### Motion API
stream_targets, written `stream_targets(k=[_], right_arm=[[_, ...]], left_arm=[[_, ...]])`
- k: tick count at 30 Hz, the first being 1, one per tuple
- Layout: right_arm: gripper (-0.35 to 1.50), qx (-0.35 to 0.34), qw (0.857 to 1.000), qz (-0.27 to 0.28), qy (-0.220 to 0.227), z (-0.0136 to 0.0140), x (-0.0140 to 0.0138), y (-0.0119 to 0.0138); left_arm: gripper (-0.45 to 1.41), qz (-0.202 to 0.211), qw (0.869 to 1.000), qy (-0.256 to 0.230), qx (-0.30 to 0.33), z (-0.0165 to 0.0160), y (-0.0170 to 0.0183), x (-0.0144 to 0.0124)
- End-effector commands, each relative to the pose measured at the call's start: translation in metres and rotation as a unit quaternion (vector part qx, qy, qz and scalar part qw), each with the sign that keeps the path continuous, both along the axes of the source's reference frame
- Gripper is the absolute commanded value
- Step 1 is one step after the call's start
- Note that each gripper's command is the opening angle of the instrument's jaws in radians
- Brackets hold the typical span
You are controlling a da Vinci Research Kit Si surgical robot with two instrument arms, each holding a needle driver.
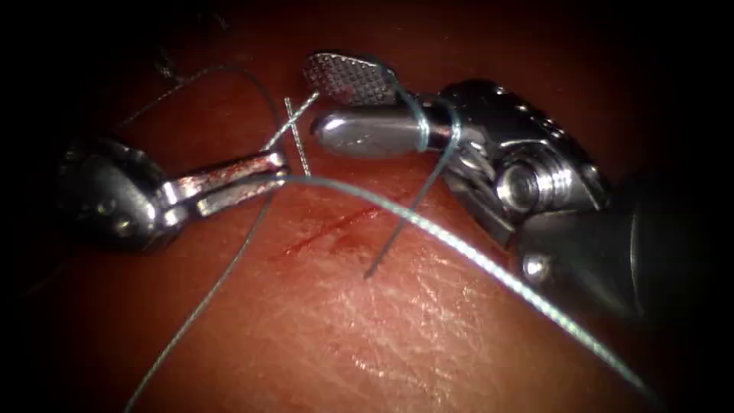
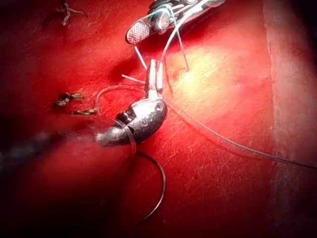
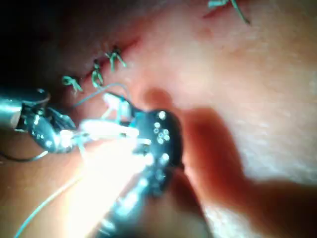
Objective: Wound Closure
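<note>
- My left claw [image 1: 264,174] comes in from the left of the endoscope view with its jaws closed on the thread [image 1: 474,256], at their tips, just above the cut [image 1: 329,229].
- My right claw [image 1: 336,103] stands wide open: one ridged jaw lifted, the smooth jaw level beneath it. Nothing is pinched between them.
- The thread is looped around my right claw behind its jaws. From that wrap the thread runs down and enters the tissue [image 1: 397,336], just below the cut.
- Two short thread pieces cross in the gap between my two claws.
- One long strand sweeps from my left claw's tips off to the lower right; another runs down to the lower left.
- The cut shows as a thin slanted line with red fluid [image 1: 306,241] along it, below both claws.
- In the left wrist view the needle [image 2: 157,196] lies on the tissue as a dark curve near my left claw [image 2: 153,74]. Neither claw holds it; I cannot tell whether its tip is in the tissue.
- In the right wrist view, finished stitches [image 3: 96,74] sit in a row beyond my claws.
</note>
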State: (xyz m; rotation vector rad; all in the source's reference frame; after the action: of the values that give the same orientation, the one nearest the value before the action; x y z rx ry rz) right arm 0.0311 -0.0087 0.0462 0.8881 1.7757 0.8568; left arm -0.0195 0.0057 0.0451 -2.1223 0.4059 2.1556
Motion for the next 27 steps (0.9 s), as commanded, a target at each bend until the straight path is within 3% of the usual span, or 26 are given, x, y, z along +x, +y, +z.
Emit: stream_targets(k=[1,8,18,23,27], right_arm=[[0.52,0.000,1.000,-0.001,0.001,0.0005,0.0007,-0.0004],[0.56,0.003,1.000,0.006,-0.004,0.0003,0.0008,-0.0002],[0.83,0.004,0.998,0.042,-0.047,0.0002,0.0010,0.0001],[0.84,0.000,0.997,0.035,-0.073,0.0005,0.0007,0.0002],[0.83,-0.029,0.991,0.012,-0.126,0.0011,0.0007,-0.0003]], left_arm=[[-0.45,0.001,1.000,-0.001,0.002,0.0009,-0.0004,-0.0008],[-0.45,0.007,1.000,-0.005,0.004,0.0014,-0.0005,-0.0028],[-0.45,0.023,1.000,-0.015,0.012,0.0016,-0.0014,-0.0065],[-0.45,0.034,0.999,-0.020,0.011,0.0010,-0.0024,-0.0070],[-0.45,0.033,0.999,-0.020,0.013,0.0006,-0.0029,-0.0056]])
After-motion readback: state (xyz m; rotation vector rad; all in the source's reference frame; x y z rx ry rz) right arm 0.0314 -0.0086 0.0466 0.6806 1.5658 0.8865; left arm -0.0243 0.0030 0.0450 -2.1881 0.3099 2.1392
